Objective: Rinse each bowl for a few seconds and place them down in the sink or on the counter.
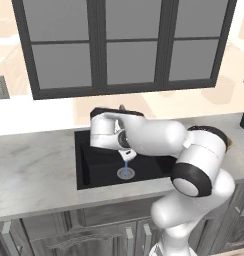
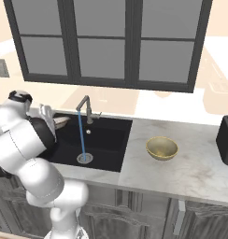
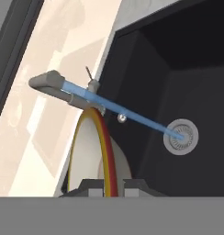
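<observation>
My gripper (image 3: 113, 184) is shut on the rim of the shallow bowl (image 3: 92, 151), which has a tan-orange edge and a cream inside. The bowl is held roughly level over the left part of the black sink (image 2: 109, 137), beside the stream of water (image 3: 132, 115) and not under it. In the right base view a sliver of this bowl (image 2: 61, 121) pokes out past the hand. Water runs from the grey faucet (image 2: 85, 105) straight onto the round drain (image 3: 180, 137). The deeper olive-yellow bowl (image 2: 161, 148) sits upright on the counter (image 2: 190, 168), right of the sink.
A black appliance (image 2: 226, 135) stands at the far right of the counter. A dark-framed cabinet (image 2: 106, 42) runs along the wall above the sink. My arm (image 1: 159, 137) reaches across the sink's right half. The counter left of the sink (image 1: 34, 165) is bare.
</observation>
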### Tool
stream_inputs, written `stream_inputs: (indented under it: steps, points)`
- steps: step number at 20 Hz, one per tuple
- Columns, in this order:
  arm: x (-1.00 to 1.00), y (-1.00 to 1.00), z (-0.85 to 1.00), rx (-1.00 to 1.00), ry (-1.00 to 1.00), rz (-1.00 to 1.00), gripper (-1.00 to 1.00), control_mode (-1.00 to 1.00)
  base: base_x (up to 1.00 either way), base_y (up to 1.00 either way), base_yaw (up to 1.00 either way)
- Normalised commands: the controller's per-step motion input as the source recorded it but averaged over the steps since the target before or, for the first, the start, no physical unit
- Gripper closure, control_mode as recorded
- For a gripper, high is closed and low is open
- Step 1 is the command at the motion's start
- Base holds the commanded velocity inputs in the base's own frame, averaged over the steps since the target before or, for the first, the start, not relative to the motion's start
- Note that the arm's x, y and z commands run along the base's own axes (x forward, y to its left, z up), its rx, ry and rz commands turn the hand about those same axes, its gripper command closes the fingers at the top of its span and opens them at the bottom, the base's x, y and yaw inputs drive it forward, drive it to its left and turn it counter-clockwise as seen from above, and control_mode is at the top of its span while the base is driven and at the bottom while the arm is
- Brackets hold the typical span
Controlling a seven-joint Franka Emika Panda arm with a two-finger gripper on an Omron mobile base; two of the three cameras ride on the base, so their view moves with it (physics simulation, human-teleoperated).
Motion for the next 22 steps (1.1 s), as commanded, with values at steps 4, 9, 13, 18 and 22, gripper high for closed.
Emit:
stream_inputs:
  steps: [4, 9, 13, 18, 22]
  points:
    - [-0.13, 0.44, 0.29, 0.00, 0.02, 0.01, 1.00, -1.00, 0.00, 0.00, 0.00]
    - [-0.17, 0.50, 0.14, -0.03, 0.00, 0.00, 1.00, -1.00, 0.00, 0.00, 0.00]
    - [-0.13, 0.55, 0.10, -0.08, 0.00, 0.00, 1.00, -1.00, 0.00, 0.00, 0.00]
    - [-0.06, 0.54, 0.06, -0.07, 0.01, 0.02, 1.00, -1.00, 0.00, 0.00, 0.00]
    - [-0.09, 0.50, 0.04, -0.07, 0.01, 0.02, 1.00, -1.00, 0.00, 0.00, 0.00]
